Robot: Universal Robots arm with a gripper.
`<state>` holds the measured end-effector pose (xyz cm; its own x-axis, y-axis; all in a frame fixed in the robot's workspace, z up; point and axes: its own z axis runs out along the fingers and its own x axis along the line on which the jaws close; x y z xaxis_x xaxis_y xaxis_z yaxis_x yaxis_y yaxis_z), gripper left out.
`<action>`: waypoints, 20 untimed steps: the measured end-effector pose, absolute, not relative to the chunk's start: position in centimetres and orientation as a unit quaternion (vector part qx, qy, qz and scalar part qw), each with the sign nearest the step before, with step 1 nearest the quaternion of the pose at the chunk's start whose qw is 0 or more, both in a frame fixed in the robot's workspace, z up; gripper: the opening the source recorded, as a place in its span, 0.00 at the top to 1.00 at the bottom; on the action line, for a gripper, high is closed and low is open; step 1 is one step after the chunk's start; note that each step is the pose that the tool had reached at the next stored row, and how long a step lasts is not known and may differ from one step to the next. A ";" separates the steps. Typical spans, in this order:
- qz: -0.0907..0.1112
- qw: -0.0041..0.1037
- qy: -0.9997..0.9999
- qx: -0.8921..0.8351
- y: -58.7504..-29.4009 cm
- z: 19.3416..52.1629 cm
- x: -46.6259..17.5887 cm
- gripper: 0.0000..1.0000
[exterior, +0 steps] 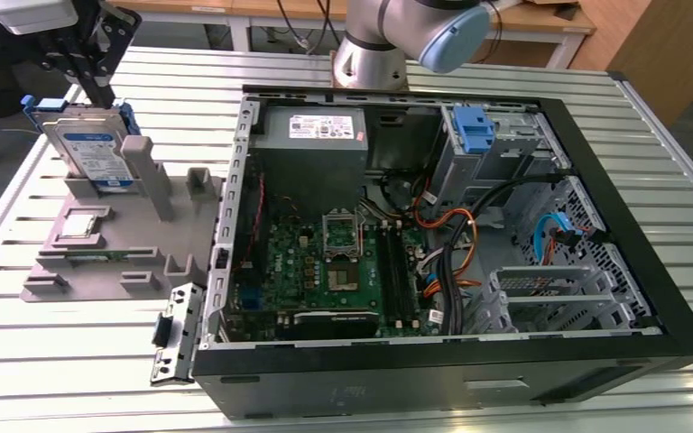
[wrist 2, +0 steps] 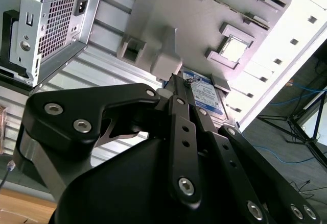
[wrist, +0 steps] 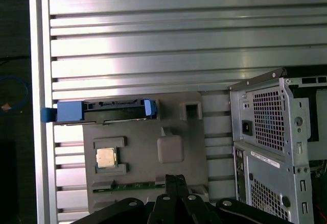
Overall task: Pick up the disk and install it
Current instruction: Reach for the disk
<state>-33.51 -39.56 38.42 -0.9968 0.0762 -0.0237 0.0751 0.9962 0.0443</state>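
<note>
The disk [exterior: 91,149] stands on edge in a grey holder [exterior: 112,262] on the table, at the exterior view's left. It is silver with a white-and-blue label and blue rails. The first wrist view has its top edge [wrist: 102,110], and its label [wrist 2: 210,95] appears behind the fingers in the second wrist view. My gripper [exterior: 106,97] hangs just above the disk's top edge. Its two black fingers are pressed together in both wrist views, and the gripper [wrist: 176,179] [wrist 2: 179,81] is shut with nothing between them.
The open computer case [exterior: 635,271] lies on the slatted metal table, with a grey power-supply box [exterior: 310,131] and a blue bracket [exterior: 473,131] in the drive bay. The holder also carries a processor chip [exterior: 79,225] [wrist: 106,157]. The table edge [wrist: 38,81] is close to the disk.
</note>
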 end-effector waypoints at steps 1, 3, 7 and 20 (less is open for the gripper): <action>0.022 0.013 0.999 0.038 -39.6 38.4 -33.5 0.90; 0.022 0.013 0.999 0.038 -39.6 38.4 -33.5 0.90; 0.022 0.013 0.999 0.038 -39.6 38.4 -33.5 0.90; 0.022 0.013 0.999 0.041 -39.6 38.2 -35.5 0.90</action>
